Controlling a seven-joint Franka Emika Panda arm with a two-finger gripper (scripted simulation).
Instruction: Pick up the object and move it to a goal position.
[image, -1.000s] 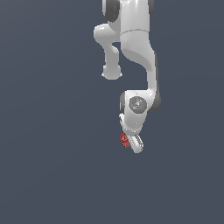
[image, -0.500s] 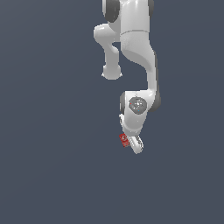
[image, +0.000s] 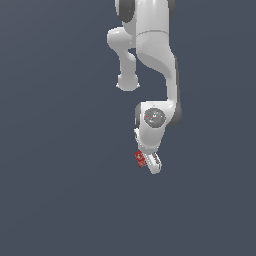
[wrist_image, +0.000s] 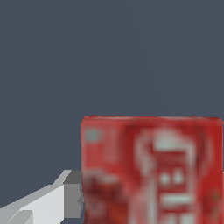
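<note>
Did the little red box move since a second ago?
Yes, slightly. In the exterior view the red box has shifted slightly left and up in the picture, beside the tool, just below the arm's round wrist joint.
</note>
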